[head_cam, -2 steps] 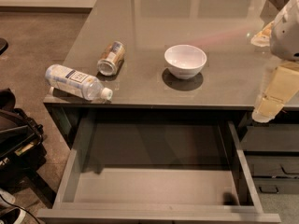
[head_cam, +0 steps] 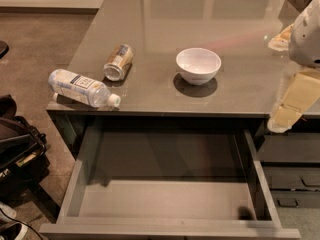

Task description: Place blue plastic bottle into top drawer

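Observation:
The blue plastic bottle [head_cam: 82, 88] lies on its side at the front left corner of the grey desk top, white cap pointing right. The top drawer [head_cam: 165, 201] is pulled wide open below the desk; its grey inside holds nothing. My gripper [head_cam: 283, 120] hangs at the right edge of the view, over the desk's front right corner, far from the bottle and holding nothing that I can see. The pale arm [head_cam: 306, 34] rises above it.
A gold-brown can [head_cam: 118, 62] lies on its side just behind the bottle. A white bowl [head_cam: 198, 65] stands mid-desk. Dark stacked drawers [head_cam: 292, 176] sit under the desk at right. A black bag [head_cam: 17, 151] is on the floor at left.

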`<action>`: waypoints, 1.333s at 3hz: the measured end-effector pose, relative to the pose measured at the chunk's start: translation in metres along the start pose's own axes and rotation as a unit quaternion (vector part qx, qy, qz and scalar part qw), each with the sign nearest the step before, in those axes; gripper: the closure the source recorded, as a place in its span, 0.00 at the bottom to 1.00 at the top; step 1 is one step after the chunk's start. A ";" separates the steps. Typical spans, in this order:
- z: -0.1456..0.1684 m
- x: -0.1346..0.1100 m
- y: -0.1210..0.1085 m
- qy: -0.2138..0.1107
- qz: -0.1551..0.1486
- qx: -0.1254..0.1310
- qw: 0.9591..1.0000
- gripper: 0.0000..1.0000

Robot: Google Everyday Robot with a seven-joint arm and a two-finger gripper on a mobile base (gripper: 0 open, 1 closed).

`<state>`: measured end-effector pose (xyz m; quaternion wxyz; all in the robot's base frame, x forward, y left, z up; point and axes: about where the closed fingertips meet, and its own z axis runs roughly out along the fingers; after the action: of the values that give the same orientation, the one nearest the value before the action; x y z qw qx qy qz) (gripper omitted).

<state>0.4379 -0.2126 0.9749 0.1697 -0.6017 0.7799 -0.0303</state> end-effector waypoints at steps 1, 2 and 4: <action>0.024 -0.016 0.008 -0.058 0.018 -0.011 0.998 0.00; 0.037 -0.064 0.011 -0.142 0.018 -0.020 0.989 0.00; 0.046 -0.072 0.023 -0.161 0.017 -0.027 0.986 0.00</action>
<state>0.4466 -0.1304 0.9424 0.2773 -0.5900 0.7528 0.0911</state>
